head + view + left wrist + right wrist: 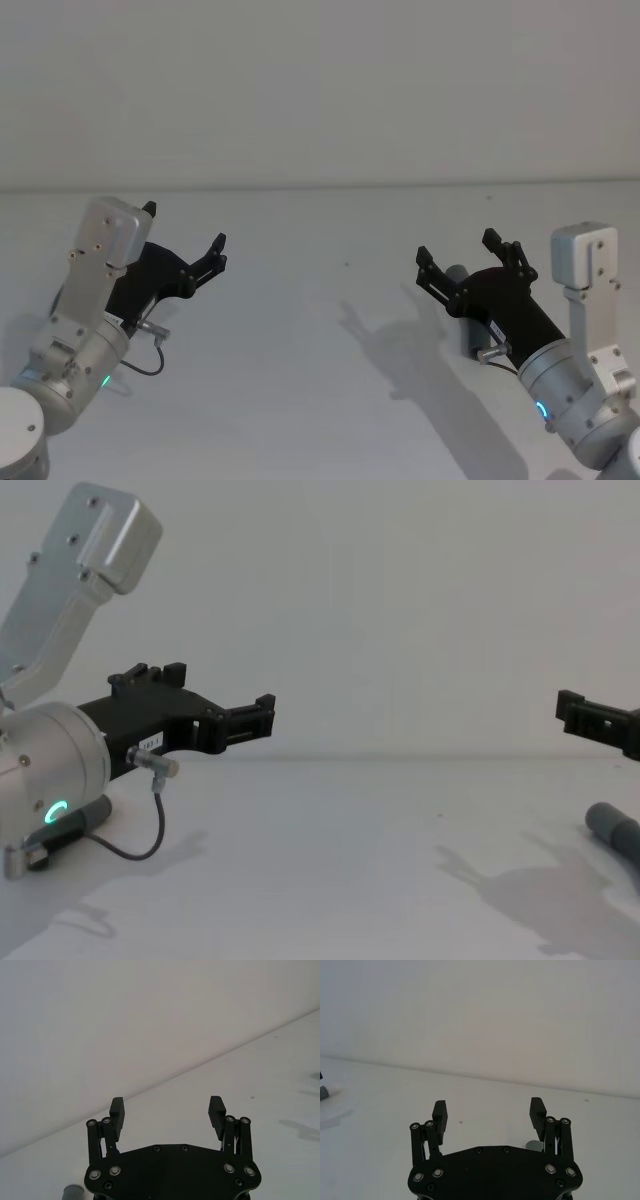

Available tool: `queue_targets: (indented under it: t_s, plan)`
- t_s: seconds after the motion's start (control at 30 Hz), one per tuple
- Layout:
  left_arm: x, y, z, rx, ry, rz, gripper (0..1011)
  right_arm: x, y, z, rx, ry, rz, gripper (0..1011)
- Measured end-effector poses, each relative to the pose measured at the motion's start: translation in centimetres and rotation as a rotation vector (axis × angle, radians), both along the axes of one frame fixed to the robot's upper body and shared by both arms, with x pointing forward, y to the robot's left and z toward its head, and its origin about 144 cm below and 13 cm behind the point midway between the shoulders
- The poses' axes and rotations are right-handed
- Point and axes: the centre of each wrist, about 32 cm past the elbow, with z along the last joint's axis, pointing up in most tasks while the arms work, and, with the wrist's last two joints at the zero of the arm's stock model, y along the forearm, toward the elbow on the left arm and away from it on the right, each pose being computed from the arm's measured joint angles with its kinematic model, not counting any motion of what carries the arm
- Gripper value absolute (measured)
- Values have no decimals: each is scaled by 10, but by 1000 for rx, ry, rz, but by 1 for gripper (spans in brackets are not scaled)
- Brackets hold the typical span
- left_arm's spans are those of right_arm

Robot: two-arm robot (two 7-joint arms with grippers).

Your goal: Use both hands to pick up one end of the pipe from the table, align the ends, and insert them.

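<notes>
– What is the left gripper (183,230) doing?
– It hangs over the table (300,420), pointing ahead and toward the middle. Fingers wide, nothing in them. A grey pipe end (74,1192) peeks out under it.
– And the right gripper (456,246)?
– It hangs too, pointing ahead and left. Fingers wide, empty. The other pipe (612,828) lies on the table right under it, at an angle to it, its end aimed at the back wall. The rest is hidden.

No legible text; white label (150,742) on left pincer (167,1110) unreadable.
</notes>
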Motion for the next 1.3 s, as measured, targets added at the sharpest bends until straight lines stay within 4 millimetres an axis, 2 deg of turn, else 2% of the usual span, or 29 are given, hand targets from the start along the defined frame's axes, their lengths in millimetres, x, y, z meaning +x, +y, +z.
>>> queue_targets:
  t_s: [0.47, 0.67, 1.03, 1.3]
  plan:
    - [0, 0, 0, -1, 0, 0, 1001, 0, 0, 0, 0, 0, 0, 1002]
    - [7, -2, 4, -2, 7, 7, 1001, 0, 0, 0, 0, 0, 0, 1002]
    - [29, -7, 26, 31, 41, 16, 1001, 0, 0, 0, 0, 0, 0, 1002]
    - [34, -2, 45, 67, 93, 28, 1001, 0, 0, 0, 0, 0, 0, 1002]
